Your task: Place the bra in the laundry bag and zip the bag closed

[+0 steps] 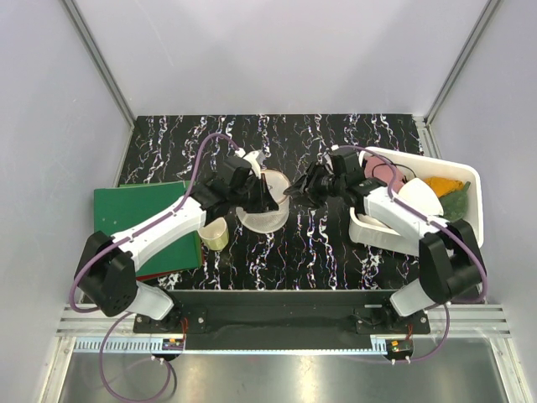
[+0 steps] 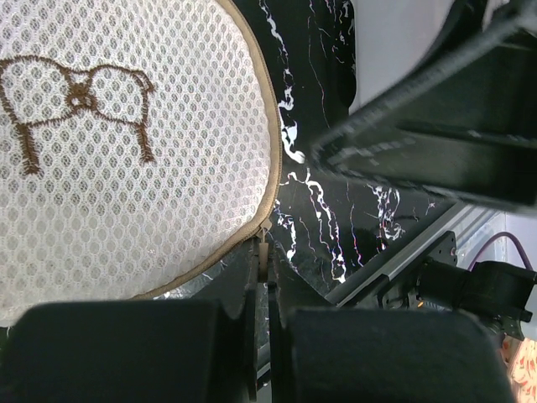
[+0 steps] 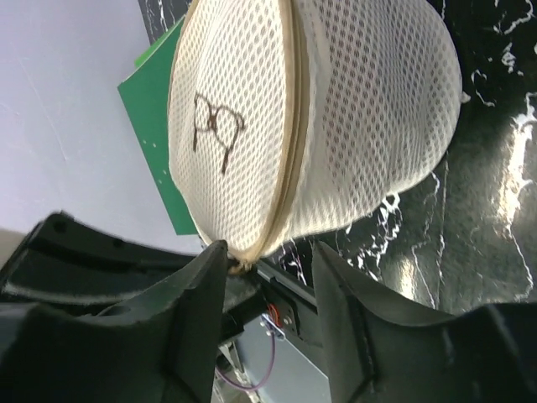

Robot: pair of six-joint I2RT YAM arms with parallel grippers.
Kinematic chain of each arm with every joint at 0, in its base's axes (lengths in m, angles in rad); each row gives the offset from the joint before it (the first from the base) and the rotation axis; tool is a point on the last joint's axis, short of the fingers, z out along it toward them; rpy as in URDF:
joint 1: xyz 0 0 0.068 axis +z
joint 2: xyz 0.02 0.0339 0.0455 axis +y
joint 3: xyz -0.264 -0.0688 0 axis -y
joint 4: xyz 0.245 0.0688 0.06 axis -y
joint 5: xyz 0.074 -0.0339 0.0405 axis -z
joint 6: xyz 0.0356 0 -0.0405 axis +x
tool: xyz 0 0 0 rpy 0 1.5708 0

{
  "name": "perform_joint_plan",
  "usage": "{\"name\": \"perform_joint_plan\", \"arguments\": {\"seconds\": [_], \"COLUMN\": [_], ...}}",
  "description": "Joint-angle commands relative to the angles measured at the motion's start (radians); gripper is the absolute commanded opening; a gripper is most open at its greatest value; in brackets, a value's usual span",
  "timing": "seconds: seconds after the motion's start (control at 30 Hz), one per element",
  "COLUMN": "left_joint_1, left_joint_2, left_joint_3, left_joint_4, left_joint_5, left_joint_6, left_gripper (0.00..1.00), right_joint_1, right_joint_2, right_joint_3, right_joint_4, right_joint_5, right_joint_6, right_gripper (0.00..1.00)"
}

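Observation:
The laundry bag (image 1: 267,220) is a round cream-white mesh pouch with a tan zipper rim and a brown stitched mark, near the table's middle. My left gripper (image 1: 268,200) is shut on the zipper pull (image 2: 265,239) at the bag's rim, with the mesh (image 2: 126,168) just beyond it. My right gripper (image 1: 294,191) is open at the bag's right side. In the right wrist view the bulging bag (image 3: 336,109) sits just past my spread right gripper (image 3: 268,277), its zipper seam touching the left fingertip (image 3: 210,260). The bra is not visible in any view.
A green board (image 1: 147,218) lies at the left, with a small cream-yellow cup (image 1: 214,233) at its right edge. A white tray (image 1: 470,180) at the right holds orange, green and pink cloths. Frame posts stand at the table's back corners.

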Motion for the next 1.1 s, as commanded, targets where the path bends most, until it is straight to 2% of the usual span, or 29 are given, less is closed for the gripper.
{"name": "perform_joint_plan", "arguments": {"seconds": [0.0,0.2,0.23,0.27,0.3,0.33,0.53,0.63,0.77,0.83,0.87,0.9,0.97,1.0,1.07], "left_joint_1": [-0.005,-0.007,-0.005,-0.005,-0.002,0.004,0.168,0.185,0.193,0.191,0.174,0.158,0.080,0.052,-0.019], "left_joint_2": [-0.016,-0.024,-0.022,-0.022,-0.025,-0.027,-0.099,-0.079,-0.056,-0.044,-0.042,-0.036,-0.024,-0.016,-0.027], "left_joint_3": [0.026,0.022,0.022,0.020,0.019,0.011,-0.056,-0.012,0.020,0.046,0.060,0.092,0.137,0.175,0.189], "left_joint_4": [0.052,0.055,0.054,0.054,0.048,0.037,-0.066,-0.142,-0.176,-0.176,-0.176,-0.182,-0.222,-0.233,-0.241], "left_joint_5": [0.026,0.027,0.027,0.026,0.018,0.006,-0.086,-0.168,-0.193,-0.189,-0.193,-0.228,-0.323,-0.386,-0.432], "left_joint_6": [0.001,0.021,0.024,0.026,0.027,0.021,0.018,0.076,0.088,0.107,0.122,0.154,0.179,0.196,0.191], "left_gripper": [0.00,0.00,0.00,0.00,0.00,0.00,0.00,0.00,0.00,0.00,0.07,0.15,0.40,0.46,0.53], "right_joint_1": [0.018,0.017,0.017,0.014,0.011,0.006,-0.097,-0.101,-0.115,-0.109,-0.103,-0.092,-0.034,-0.007,0.058], "right_joint_2": [0.064,0.145,0.156,0.162,0.165,0.165,0.190,0.208,0.208,0.224,0.242,0.248,0.247,0.242,0.225], "right_joint_3": [0.038,0.068,0.073,0.075,0.076,0.076,0.119,0.188,0.220,0.281,0.315,0.387,0.442,0.488,0.512], "right_joint_4": [0.114,0.152,0.160,0.161,0.161,0.157,0.105,0.016,-0.032,-0.117,-0.174,-0.290,-0.384,-0.465,-0.527], "right_joint_5": [0.004,-0.011,-0.013,-0.011,-0.001,0.008,-0.037,-0.031,-0.011,0.010,0.039,0.135,0.273,0.417,0.531], "right_joint_6": [0.055,0.062,0.061,0.058,0.056,0.039,-0.091,-0.183,-0.234,-0.300,-0.333,-0.413,-0.473,-0.514,-0.533], "right_gripper": [0.47,0.38,0.21,0.11,0.03,0.00,0.00,0.00,0.00,0.24,0.35,0.54,0.70,0.80,0.87]}}
